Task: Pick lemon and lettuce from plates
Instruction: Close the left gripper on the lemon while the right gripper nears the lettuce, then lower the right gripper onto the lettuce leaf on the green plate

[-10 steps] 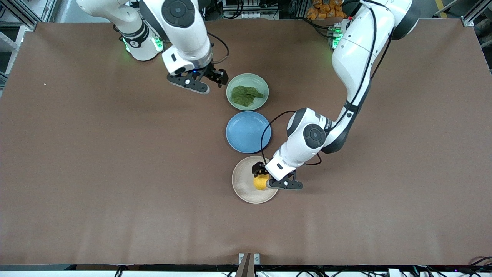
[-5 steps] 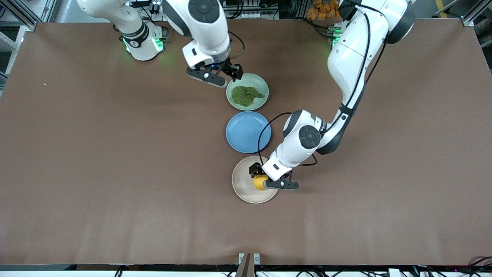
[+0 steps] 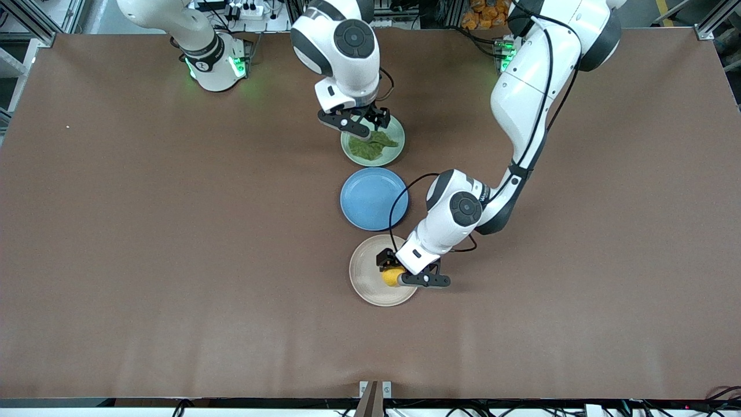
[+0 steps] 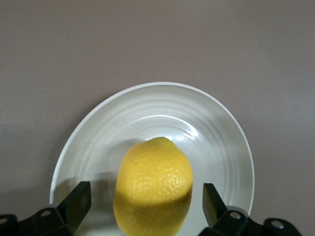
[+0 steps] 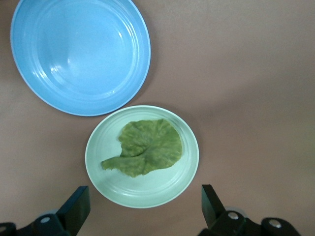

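Three plates sit in a row: lettuce (image 3: 372, 145) plate (image 3: 392, 156) at twelve o'clock, empty plate (image 3: 370, 200) between. Lemon (image 3: 392, 277) plate (image 3: 365, 278) at six.

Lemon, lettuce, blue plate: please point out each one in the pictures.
lemon (image 4: 153, 189), left wrist view, middle of its peel.
lettuce (image 5: 150, 147), right wrist view, middle of the leaf.
blue plate (image 3: 370, 200), front view, bare middle.

The left gripper (image 3: 407, 271) covers part of the lemon (image 3: 391, 277); in the left wrist view the lemon's (image 4: 153, 189) lower end and beige plate's (image 4: 98, 142) near rim are cut off. The right gripper (image 3: 363, 123) hides some lettuce (image 3: 371, 146)
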### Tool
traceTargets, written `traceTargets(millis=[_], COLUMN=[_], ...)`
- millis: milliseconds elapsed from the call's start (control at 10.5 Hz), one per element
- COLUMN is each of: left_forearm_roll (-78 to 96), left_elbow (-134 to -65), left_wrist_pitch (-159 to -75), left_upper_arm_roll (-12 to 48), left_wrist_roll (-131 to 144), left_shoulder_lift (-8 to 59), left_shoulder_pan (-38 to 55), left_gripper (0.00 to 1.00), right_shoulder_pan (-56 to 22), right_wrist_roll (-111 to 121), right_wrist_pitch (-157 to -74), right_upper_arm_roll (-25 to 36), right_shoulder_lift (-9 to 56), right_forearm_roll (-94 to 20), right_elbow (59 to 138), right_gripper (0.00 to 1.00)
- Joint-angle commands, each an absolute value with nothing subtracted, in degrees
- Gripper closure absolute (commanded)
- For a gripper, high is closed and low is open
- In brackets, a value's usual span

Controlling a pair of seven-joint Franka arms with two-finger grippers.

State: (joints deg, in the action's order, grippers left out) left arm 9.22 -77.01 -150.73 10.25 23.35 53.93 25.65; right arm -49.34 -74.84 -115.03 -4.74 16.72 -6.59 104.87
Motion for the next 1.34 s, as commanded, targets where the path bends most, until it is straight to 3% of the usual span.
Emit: traceTargets(millis=[0,191,669,955,1051,1242], left_forearm_roll=[10.5,10.5,10.5,10.5,10.5,10.5], left_elbow=[-75.2,-75.2,-75.2,-75.3,-75.3,-75.3], left_wrist_pitch=[-152.9,-153.5,-156.9,-157.3,-157.3,-157.3], left_upper_arm_roll=[9.5,9.5,9.4,9.1,9.0,9.0], left_wrist_roll=[26.4,26.5,26.5,26.6,26.7,26.8], left_shoulder_lift=[55.6,56.1,57.7,58.1,58.1,58.1], left_shoulder_pan=[27.2,27.2,27.8,28.1,28.1,28.0], left_gripper=[0.00,0.00,0.00,0.00,0.07,0.31], right_shoulder_pan=[-50.8,-52.8,-54.7,-54.7,-54.8,-55.3], right_wrist_roll=[-77.5,-79.7,-80.3,-80.5,-81.9,-82.0], right_wrist_pitch=[-117.2,-128.4,-130.1,-135.9,-137.3,-137.2], right_upper_arm_roll=[-4.4,-4.3,-4.2,-3.9,-3.9,-4.0], right_shoulder_lift=[17.2,18.7,24.1,27.0,27.7,28.4], right_forearm_roll=[-7.0,-6.9,-6.2,-5.9,-5.8,-5.5], right_elbow=[105.5,111.2,111.7,111.7,111.6,111.7], right_gripper=[0.00,0.00,0.00,0.00,0.00,0.00])
